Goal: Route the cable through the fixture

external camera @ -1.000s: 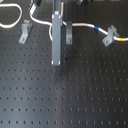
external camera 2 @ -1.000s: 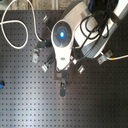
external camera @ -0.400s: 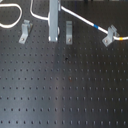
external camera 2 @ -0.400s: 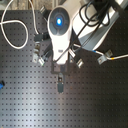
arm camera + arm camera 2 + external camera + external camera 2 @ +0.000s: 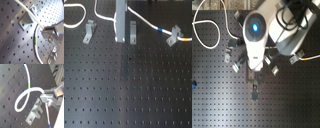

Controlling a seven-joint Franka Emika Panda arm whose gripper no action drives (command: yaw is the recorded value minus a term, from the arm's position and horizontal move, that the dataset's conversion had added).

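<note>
White cable (image 5: 153, 26) with blue band, lying slack along breadboard's (image 5: 129, 95) far edge, looped in second wrist view.

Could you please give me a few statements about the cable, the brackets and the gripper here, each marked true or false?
1. The cable is white. True.
2. In the first exterior view, the cable passes through the bracket nearest the first exterior view's right. True.
3. The board is bare wood. False: it is a black board with rows of holes.
4. The gripper is far from the cable. False: in both wrist views, the cable ends at its fingertips.
</note>
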